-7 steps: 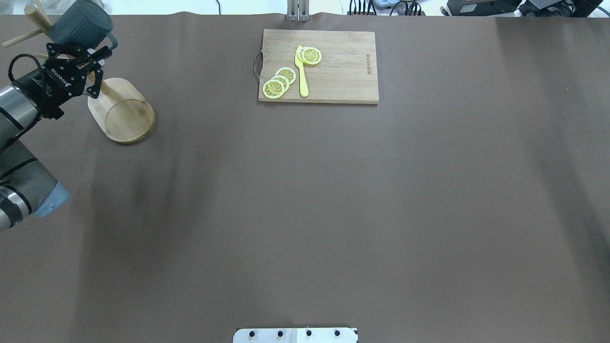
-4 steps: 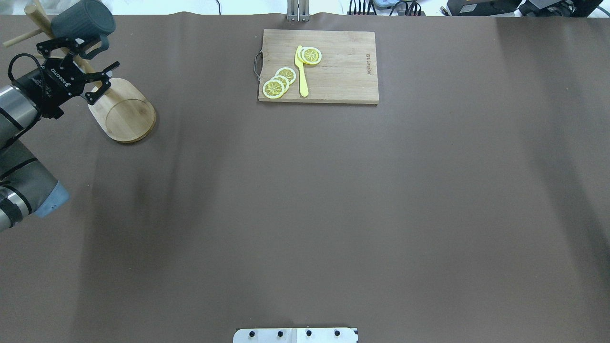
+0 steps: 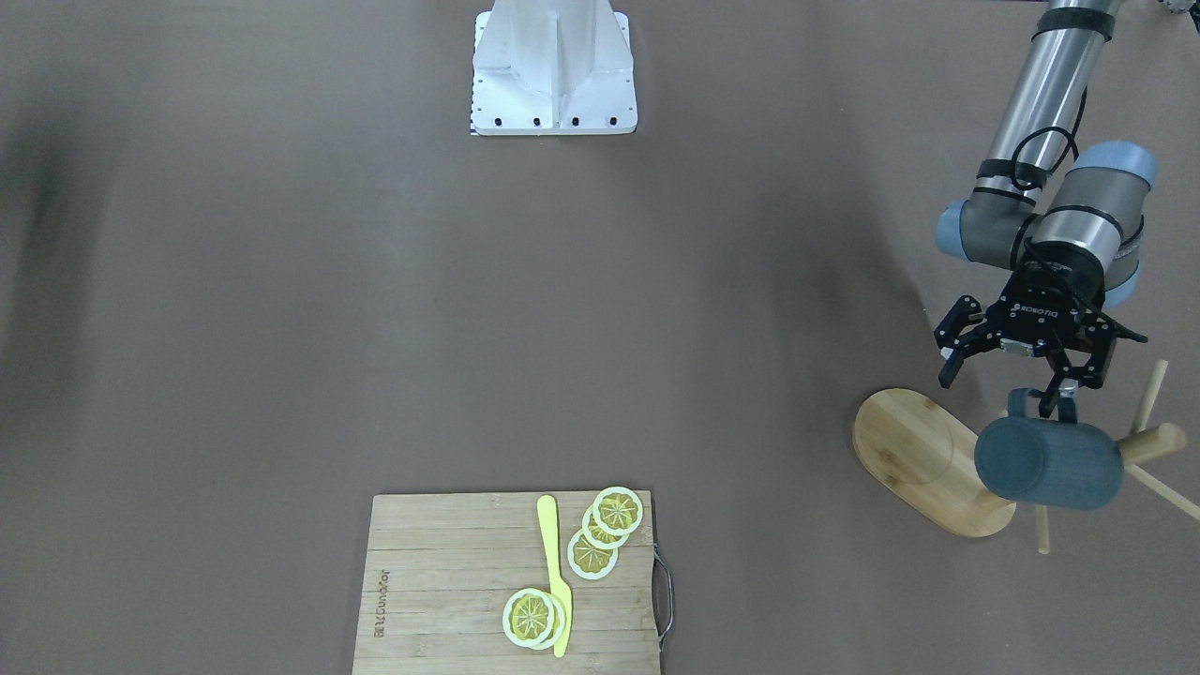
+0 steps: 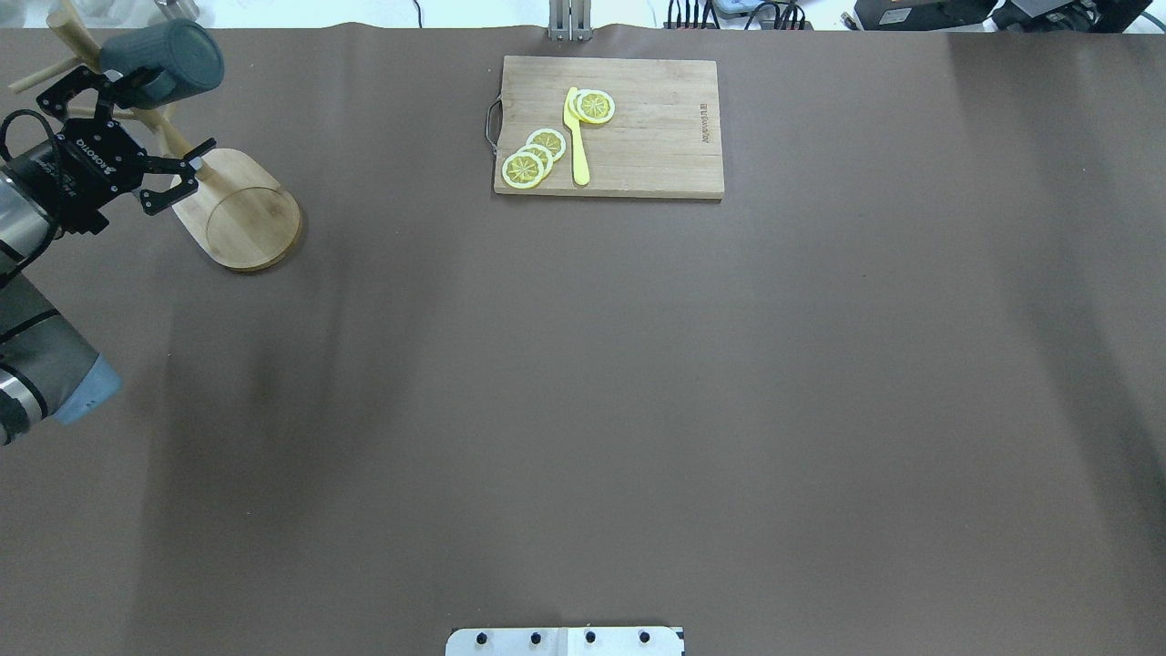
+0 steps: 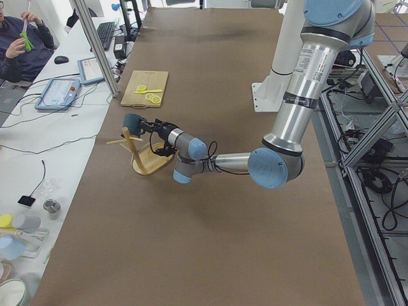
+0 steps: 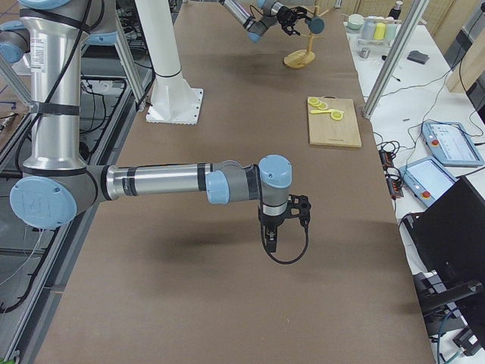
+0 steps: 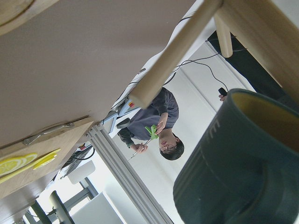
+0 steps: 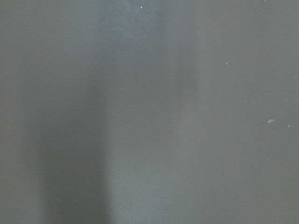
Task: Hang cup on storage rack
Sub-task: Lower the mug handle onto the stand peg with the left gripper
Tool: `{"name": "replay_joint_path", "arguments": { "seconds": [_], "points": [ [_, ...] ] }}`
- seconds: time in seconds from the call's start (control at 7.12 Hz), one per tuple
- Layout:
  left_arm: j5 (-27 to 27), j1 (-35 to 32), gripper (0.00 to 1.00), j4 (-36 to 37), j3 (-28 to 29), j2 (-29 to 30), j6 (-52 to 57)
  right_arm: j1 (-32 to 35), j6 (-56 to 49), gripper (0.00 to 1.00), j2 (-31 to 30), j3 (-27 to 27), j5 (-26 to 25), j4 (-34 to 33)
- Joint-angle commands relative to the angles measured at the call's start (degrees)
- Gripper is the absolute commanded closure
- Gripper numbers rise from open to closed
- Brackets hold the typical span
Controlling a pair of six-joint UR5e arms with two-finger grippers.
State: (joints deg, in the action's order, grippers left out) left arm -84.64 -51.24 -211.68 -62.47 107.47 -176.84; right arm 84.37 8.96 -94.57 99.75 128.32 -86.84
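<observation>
The cup hung with its mouth over a peg of the bamboo mug tree; the left pincer stood spread beside it, needing only retreat. The right pincer was open and empty.

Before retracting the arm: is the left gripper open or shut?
Open: the left gripper has its fingers spread wide, clamping nothing, while the cup hangs on the storage rack.
</observation>
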Motion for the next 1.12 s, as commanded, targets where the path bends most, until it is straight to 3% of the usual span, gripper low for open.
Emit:
{"name": "replay_joint_path", "arguments": {
  "seconds": [0.0,0.42,0.7,0.98],
  "points": [
    [0.0,0.0,0.01,-0.66,-4.22,-1.47,0.0,0.0,0.0,0.0,-0.08,0.0,0.0,0.0],
    [0.0,-0.08,0.01,-3.2,-8.98,-4.72,0.09,0.0,-0.09,0.0,-0.08,0.0,0.0,0.0],
    [-0.26,0.0,0.01,-3.21,-14.23,-6.83,9.26,0.0,-0.09,0.0,-0.08,0.0,0.0,0.0],
    [-8.13,0.0,0.01,-2.69,-19.85,-7.01,20.41,-0.09,-0.09,0.0,-0.08,-0.09,0.0,0.0]
  ]
}}
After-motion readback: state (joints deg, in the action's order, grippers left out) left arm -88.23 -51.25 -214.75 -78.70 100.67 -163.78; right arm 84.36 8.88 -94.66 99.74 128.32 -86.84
